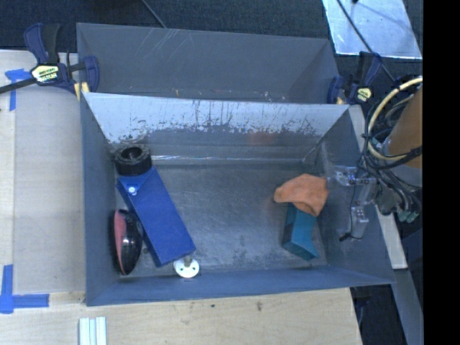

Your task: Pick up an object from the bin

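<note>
You see a crumpled orange cloth (302,190) on the right of the bin (208,113). It overlaps a teal block (302,238).

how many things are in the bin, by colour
blue: 2, flat board and small block
black: 1, round cap
red and black: 1, oval thing
white: 1, small disc
orange: 1, crumpled cloth
total: 6

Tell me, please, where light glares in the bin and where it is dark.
Camera view: the back wall catches the light and looks pale; a bright streak runs on the floor along its foot; the gripper hangs at the dimmer right side, near the orange cloth.
</note>
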`<state>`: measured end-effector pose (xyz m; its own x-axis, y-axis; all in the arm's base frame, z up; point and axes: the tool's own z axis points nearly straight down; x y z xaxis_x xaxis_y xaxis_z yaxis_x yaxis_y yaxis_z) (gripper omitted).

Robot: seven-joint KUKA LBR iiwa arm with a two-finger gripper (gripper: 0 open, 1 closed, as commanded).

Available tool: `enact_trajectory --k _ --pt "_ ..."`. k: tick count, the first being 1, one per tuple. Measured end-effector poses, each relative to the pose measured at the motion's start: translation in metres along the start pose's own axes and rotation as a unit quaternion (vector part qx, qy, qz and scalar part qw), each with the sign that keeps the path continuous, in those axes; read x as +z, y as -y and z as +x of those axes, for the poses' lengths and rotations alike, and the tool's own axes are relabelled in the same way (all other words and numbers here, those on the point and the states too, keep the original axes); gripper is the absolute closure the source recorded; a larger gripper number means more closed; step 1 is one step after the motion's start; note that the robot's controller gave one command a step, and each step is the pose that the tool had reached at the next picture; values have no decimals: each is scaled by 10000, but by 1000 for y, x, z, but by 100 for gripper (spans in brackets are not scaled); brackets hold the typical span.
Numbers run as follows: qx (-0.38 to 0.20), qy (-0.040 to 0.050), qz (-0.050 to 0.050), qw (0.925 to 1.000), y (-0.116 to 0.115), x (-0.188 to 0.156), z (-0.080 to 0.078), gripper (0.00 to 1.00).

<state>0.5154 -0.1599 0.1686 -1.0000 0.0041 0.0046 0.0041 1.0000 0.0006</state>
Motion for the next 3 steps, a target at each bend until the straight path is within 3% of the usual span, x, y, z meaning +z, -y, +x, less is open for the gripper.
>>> enact_trajectory --k 1,2,3 --pt "-18 41 9 10000 -1 -4 -2 0" --pt "216 81 18 9997 -21 44 -29 0" --pt "318 102 7 9994 -29 64 -36 0"
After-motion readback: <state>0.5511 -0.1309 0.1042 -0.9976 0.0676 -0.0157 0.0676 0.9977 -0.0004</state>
